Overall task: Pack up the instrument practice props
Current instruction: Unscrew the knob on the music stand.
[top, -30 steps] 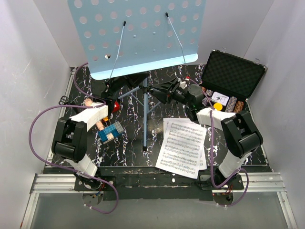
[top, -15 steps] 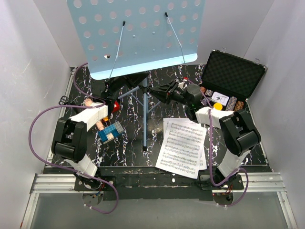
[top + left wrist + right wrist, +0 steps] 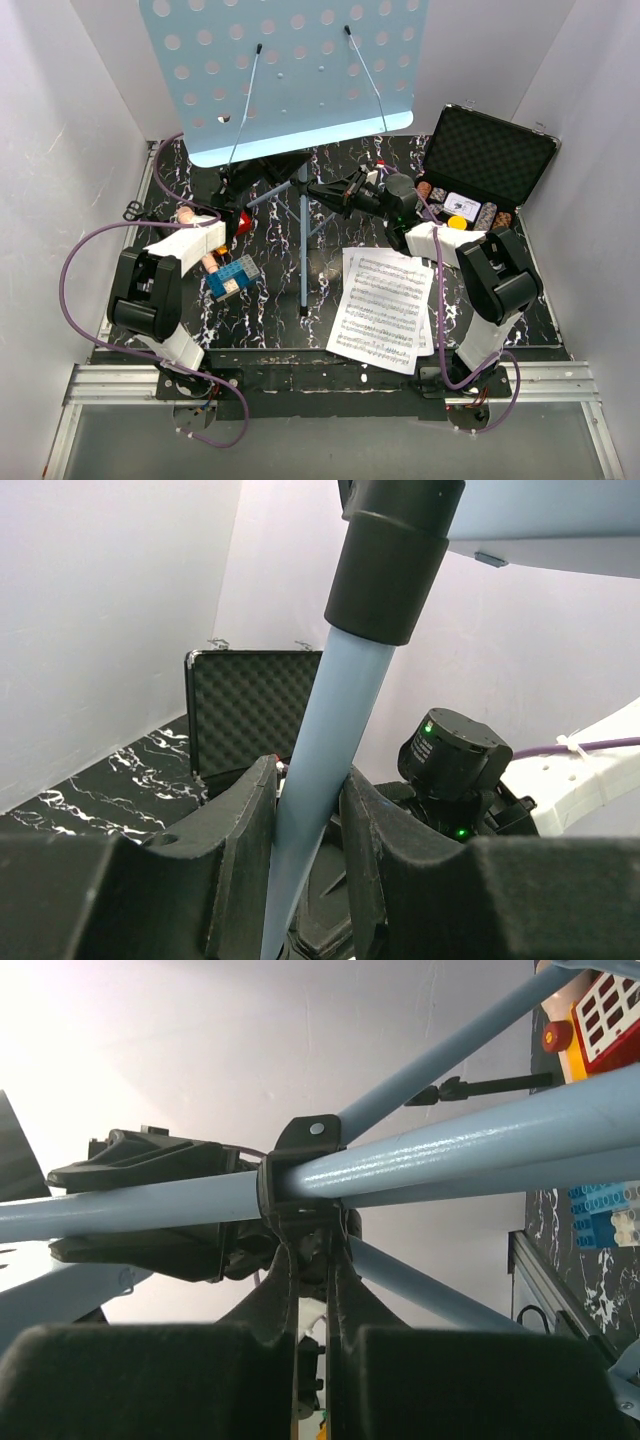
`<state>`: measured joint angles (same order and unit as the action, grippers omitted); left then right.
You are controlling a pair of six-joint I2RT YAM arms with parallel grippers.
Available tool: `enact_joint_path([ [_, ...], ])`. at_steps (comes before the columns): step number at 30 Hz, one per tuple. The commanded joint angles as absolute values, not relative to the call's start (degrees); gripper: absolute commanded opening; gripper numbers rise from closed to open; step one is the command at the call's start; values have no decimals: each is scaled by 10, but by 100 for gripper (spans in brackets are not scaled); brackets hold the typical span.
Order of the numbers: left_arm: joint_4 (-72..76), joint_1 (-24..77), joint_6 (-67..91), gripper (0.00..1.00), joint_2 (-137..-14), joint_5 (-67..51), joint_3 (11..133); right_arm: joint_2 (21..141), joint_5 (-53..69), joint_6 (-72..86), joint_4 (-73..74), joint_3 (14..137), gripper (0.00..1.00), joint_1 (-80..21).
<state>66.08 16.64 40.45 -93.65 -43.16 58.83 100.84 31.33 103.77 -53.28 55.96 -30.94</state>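
The light-blue perforated music stand (image 3: 290, 70) leans over the back of the table, with its tripod legs spread below. In the left wrist view its pole (image 3: 330, 740) runs up between my left gripper's (image 3: 307, 772) pads, which are shut on it just under a black collar. From above, the left gripper (image 3: 278, 168) sits under the stand's desk. My right gripper (image 3: 319, 188) reaches in from the right to the leg hub. In its own view the right gripper (image 3: 312, 1250) is pinched on the black hub clamp (image 3: 305, 1140) where the blue tubes (image 3: 450, 1145) meet. White sheet-music pages (image 3: 385, 305) lie flat near the front right.
An open black foam-lined case (image 3: 490, 150) with poker chips (image 3: 470, 217) stands at the back right, and it also shows in the left wrist view (image 3: 250, 705). A blue toy-brick block (image 3: 233, 275) and a red object (image 3: 243, 222) lie by the left arm. White walls enclose both sides.
The right gripper has closed from half open onto the stand's hub clamp, and its arm has edged left toward the stand. The left gripper keeps its hold on the pole.
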Motion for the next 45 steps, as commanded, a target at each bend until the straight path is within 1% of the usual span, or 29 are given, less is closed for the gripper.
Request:
enact_joint_path([
  [1, 612, 171, 415, 0, -916, -438, 576, 998, 316, 1028, -579, 577, 1, -316],
  [3, 608, 171, 417, 0, -917, -437, 577, 993, 323, 995, -564, 580, 1, -315],
  [6, 602, 171, 419, 0, -914, -438, 578, 974, 333, 902, -485, 588, 1, -309],
  [11, 571, 171, 409, 0, -903, -439, 584, 926, 312, 691, -283, 613, 1, -300],
  [15, 548, 171, 403, 0, -901, -439, 588, 883, 216, 501, -128, 652, 1, -303],
  [18, 547, 171, 412, 0, -905, -441, 592, 846, 96, 366, -94, 636, 1, -317],
  [22, 539, 171, 419, 0, -912, -442, 599, 817, -17, 230, -111, 604, 1, -323],
  [25, 539, 171, 420, 0, -913, -435, 599, 802, -111, 123, -140, 586, 1, -347],
  [30, 538, 171, 421, 0, -913, -427, 600, 816, -260, -99, -248, 551, 1, -391],
  [34, 546, 171, 430, 0, -916, -415, 599, 847, -336, -295, -373, 531, 1, -431],
  [36, 550, 171, 433, 0, -918, -410, 603, 864, -356, -374, -424, 530, 1, -445],
  [40, 559, 171, 444, 0, -918, -409, 609, 881, -361, -487, -474, 530, 1, -464],
  [45, 560, 171, 450, 0, -915, -410, 616, 898, -339, -615, -546, 510, 1, -480],
])
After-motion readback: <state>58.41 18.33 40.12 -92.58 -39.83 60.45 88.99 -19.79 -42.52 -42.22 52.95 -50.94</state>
